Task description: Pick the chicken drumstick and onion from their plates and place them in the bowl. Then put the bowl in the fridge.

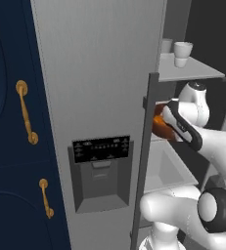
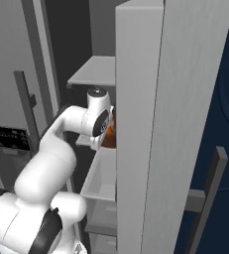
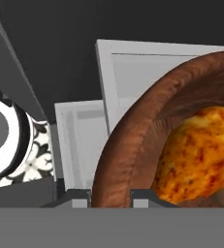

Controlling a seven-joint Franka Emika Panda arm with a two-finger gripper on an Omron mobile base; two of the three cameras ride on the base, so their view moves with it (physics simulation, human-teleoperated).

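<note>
The dark brown bowl [image 3: 128,135] hangs inside the open fridge [image 1: 102,97], and my gripper [image 3: 111,196] is shut on its rim, one finger on each side of the wall. The orange-brown chicken drumstick [image 3: 200,155] lies in the bowl. From the left base view the bowl [image 1: 161,126] shows just past the door's edge, partly behind my hand. In the right base view a sliver of the bowl [image 2: 109,134] peeks out from behind the right door. The onion and the plates are out of view.
White cups [image 1: 182,52] stand on the upper fridge shelf [image 1: 188,72]. White drawers [image 3: 79,140] lie below the bowl, and part of my black-and-white arm shows to its left. Both fridge doors [image 2: 170,124] flank my arm. Navy cabinets with gold handles [image 1: 25,117] stand left.
</note>
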